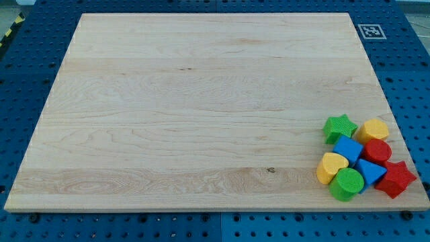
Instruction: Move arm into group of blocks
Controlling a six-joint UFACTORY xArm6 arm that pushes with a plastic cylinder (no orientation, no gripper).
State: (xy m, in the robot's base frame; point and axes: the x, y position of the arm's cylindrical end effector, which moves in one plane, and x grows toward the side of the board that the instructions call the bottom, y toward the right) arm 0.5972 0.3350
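Observation:
Several blocks sit packed together at the board's lower right corner. A green star [339, 128] is at the group's top left and a yellow block [373, 130] at its top right. Below them lie a blue cube [348, 148] and a red cylinder [377, 151]. Lower still are a yellow heart [331, 166], a green cylinder [347, 183], a blue block [370, 173] and a red star [396, 179]. My rod and its tip do not show in the view.
The wooden board [188, 114] lies on a blue perforated table [20, 81]. A black-and-white marker tag [370, 31] sits at the board's top right corner. The red star lies close to the board's right edge.

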